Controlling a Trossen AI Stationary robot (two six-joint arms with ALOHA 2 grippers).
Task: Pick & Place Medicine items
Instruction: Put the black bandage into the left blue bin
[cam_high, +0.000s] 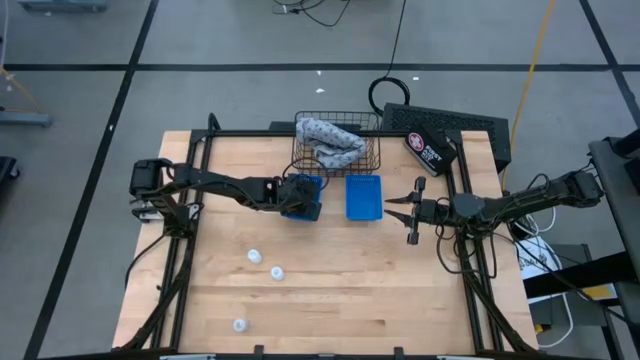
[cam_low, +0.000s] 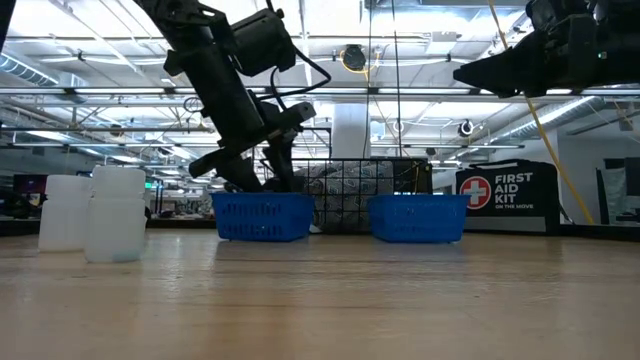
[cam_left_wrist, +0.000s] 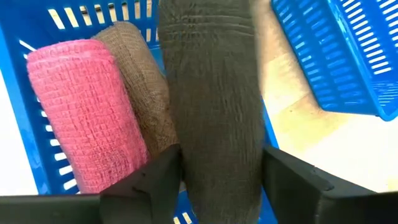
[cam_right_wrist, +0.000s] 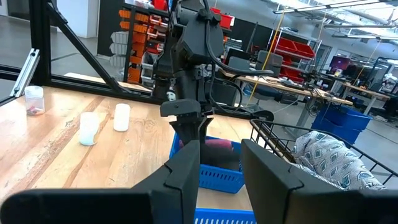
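My left gripper (cam_high: 300, 197) reaches down into the left blue basket (cam_high: 312, 184). Its fingers stand open on either side of the black oblong piece (cam_left_wrist: 214, 93), which lies in the basket beside the brown piece (cam_left_wrist: 137, 81) and the pink piece (cam_left_wrist: 84, 112). Whether a finger still brushes the black piece I cannot tell. Three small white bottles (cam_high: 254, 257) (cam_high: 277, 272) (cam_high: 239, 325) stand on the wooden table nearer the front. My right gripper (cam_high: 405, 210) hovers level to the right of the second blue basket (cam_high: 363, 197), slightly open with nothing between its fingers (cam_right_wrist: 186, 168).
A black wire basket (cam_high: 372, 132) holding a grey-blue patterned cloth (cam_high: 330, 140) stands just behind the blue baskets. A black first aid pouch (cam_high: 430, 148) lies at the far right. A black frame runs along the table's edges. Bare wood lies around the bottles.
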